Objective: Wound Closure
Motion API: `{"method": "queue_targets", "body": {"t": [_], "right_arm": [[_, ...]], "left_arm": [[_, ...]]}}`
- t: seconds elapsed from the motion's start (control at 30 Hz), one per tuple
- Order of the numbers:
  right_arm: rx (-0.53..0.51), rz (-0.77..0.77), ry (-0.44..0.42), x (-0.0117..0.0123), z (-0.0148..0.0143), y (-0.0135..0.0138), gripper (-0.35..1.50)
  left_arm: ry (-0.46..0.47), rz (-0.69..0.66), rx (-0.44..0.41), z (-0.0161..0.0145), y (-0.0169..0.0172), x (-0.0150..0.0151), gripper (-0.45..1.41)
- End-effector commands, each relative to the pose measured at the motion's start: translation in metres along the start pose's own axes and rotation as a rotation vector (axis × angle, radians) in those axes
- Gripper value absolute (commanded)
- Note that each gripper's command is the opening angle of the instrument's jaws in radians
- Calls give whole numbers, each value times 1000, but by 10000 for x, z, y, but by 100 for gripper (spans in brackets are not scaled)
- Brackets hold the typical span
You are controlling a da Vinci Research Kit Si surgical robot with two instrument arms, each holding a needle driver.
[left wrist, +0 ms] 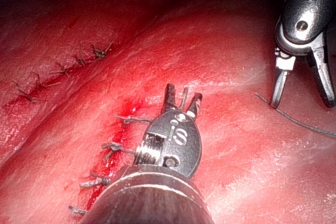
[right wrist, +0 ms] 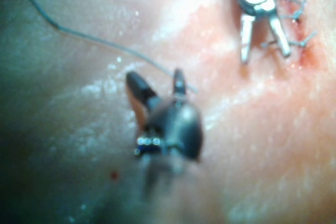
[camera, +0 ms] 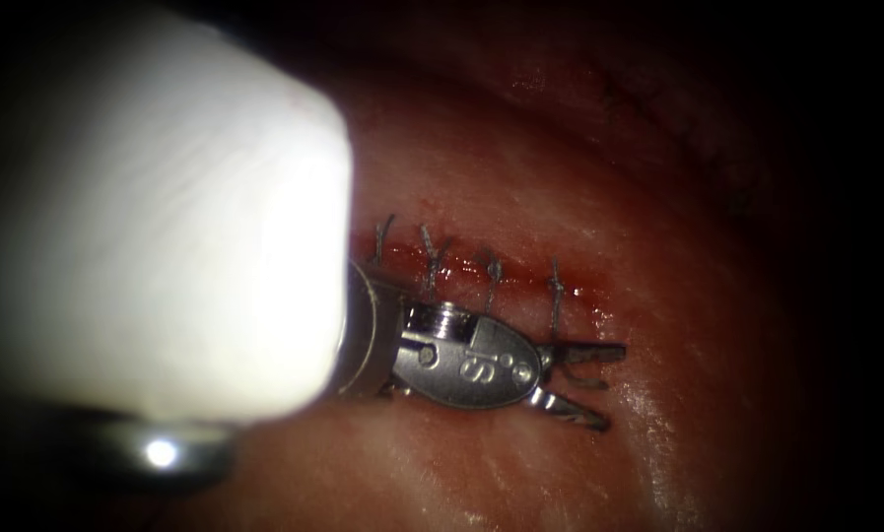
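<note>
As the tissue (camera: 560,177) lies red and wet under the light:
Stitches: 4 knotted stitches (camera: 491,271) cross the closed cut (camera: 461,258).
Left tool (camera: 581,384): jaws spread, near side of the cut by the right-hand stitch; a short curved thread end (camera: 587,377) between them, unclear if gripped.
Right tool (right wrist: 157,83): jaws spread, nothing held, thread (right wrist: 89,38) just beside 1 tip.
Needle: cannot tell where.

We can just about read "S" plus a couple of tiny round marks stamped on the left claw's (camera: 572,384) metal housing.
</note>
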Motion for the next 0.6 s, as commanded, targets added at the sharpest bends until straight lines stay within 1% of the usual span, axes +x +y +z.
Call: {"method": "queue_targets", "body": {"t": [0.03,0.13,0.17,0.33,0.4,0.43,0.47,0.5,0.6], "right_arm": [[4,2,3,-5,10,-2,148],[6,5,18,-6,10,-2,148],[27,20,38,-6,7,-1,148],[34,87,120,1,-7,22,148],[-27,104,187,8,-15,44,148],[-59,111,202,11,-17,54,148],[-81,116,206,12,-18,60,148],[-120,119,209,12,-18,71,148],[-174,89,195,9,-14,91,148]], "left_arm": [[3,-2,-3,5,4,-6,-45],[-2,-1,-2,-3,2,-9,-45],[6,-5,15,-9,-1,-7,-45],[60,-30,51,-29,-20,7,-45],[76,-41,60,-34,-29,13,-45],[84,-48,64,-37,-35,17,-45],[89,-52,68,-38,-39,19,-45],[94,-56,71,-39,-43,21,-45],[103,-64,83,-40,-52,22,-45]]}}
